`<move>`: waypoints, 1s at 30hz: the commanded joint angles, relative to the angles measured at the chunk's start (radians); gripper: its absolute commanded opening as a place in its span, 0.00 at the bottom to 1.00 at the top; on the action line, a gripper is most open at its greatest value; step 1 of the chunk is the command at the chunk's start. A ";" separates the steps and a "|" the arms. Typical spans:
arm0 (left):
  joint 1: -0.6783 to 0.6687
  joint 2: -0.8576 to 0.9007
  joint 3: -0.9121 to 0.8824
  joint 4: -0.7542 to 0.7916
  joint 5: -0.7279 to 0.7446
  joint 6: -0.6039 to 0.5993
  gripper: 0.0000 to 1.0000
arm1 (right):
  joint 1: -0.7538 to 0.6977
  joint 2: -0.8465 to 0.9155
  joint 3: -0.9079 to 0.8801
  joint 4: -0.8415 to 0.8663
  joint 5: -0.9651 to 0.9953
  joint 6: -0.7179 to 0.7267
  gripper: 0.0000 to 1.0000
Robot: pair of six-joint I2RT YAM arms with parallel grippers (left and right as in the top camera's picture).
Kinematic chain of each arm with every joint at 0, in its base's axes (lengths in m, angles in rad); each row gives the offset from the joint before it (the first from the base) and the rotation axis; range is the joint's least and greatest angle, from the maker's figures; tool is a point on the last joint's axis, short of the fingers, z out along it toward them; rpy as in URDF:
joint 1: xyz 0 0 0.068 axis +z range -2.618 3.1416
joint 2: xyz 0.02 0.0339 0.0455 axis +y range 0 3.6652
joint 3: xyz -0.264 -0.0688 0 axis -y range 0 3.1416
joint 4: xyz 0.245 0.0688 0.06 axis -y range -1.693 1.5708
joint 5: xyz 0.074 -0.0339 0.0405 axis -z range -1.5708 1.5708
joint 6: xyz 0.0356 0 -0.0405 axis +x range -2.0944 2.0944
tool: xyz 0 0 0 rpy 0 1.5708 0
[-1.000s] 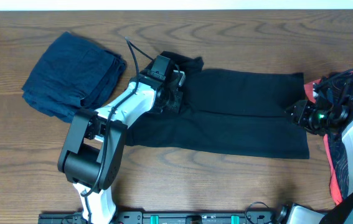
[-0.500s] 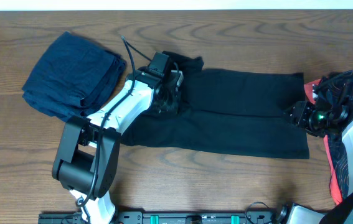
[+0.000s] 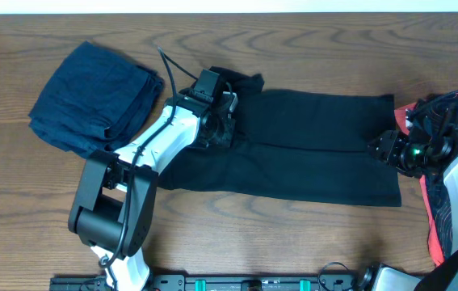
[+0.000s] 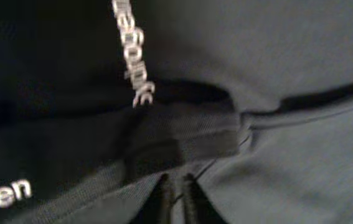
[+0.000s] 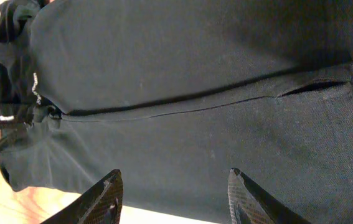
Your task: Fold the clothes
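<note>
Far left of the table [image 3: 293,242], toward its back edge, a navy garment [image 3: 91,97] sits as a compact folded bundle. I'd call that one done.

Next along, the left gripper [image 4: 176,194] is down on the left end of the black shirt [image 3: 317,149], right by the bunched collar area. Its wrist view shows the two fingers pressed together, closed. A ridge of fabric is puckered just ahead of the tips, near the white lettering [image 4: 132,62], but I cannot tell whether any cloth is actually pinched.

The shirt itself stretches across the middle of the table as a long band, one lengthwise flap already laid over. So it looks part-folded, with the crosswise folds yet to come.

At the shirt's right end is the right gripper [image 5: 175,198], just beside the hem. Its fingers [image 5: 109,198] are spread apart and hold nothing, and the cloth lies beneath them.

Hard against the right edge, partly under the right arm, a black-and-coral garment [image 3: 432,214] lies in a heap and looks unfolded.

By my reckoning that's one piece finished, one in hand, and at least one waiting.
</note>
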 commanded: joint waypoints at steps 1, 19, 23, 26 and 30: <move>-0.014 0.025 -0.012 -0.037 -0.016 0.005 0.06 | 0.000 -0.010 0.014 -0.006 0.000 0.005 0.54; -0.017 0.056 0.072 0.211 -0.031 0.024 0.06 | 0.000 -0.010 0.014 -0.017 0.000 0.005 0.55; -0.017 0.019 0.164 0.137 -0.031 0.028 0.06 | 0.000 -0.010 0.014 -0.018 0.000 0.005 0.55; -0.016 0.002 0.201 0.040 -0.031 0.031 0.08 | 0.000 -0.010 0.014 -0.017 0.000 0.005 0.55; -0.016 -0.008 0.202 -0.127 -0.066 0.050 0.09 | 0.000 -0.010 0.014 -0.017 0.000 0.005 0.55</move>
